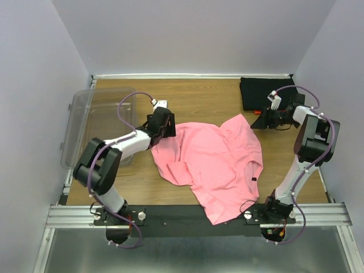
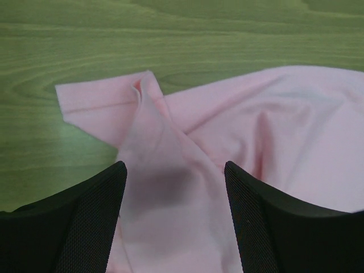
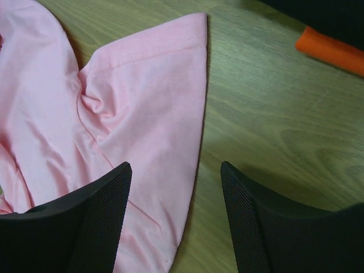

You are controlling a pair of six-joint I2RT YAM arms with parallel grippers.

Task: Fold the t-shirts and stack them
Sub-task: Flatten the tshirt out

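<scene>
The pink t-shirt (image 1: 213, 165) is seen crumpled mid-frame on the table (image 1: 216, 96), its long axis running from top to bottom. One sleeve is straddled by the right gripper, and the bottom hem by the left gripper (image 2: 175, 170). Both are spread apart, and nothing is clamped.

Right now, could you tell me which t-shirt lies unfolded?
The pink t-shirt, spread rumpled mid-table; the black t-shirt sits folded at the far right corner.

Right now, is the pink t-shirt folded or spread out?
Spread out, not folded: the pink t-shirt lies rumpled and open across the table, both sleeves out.
</scene>
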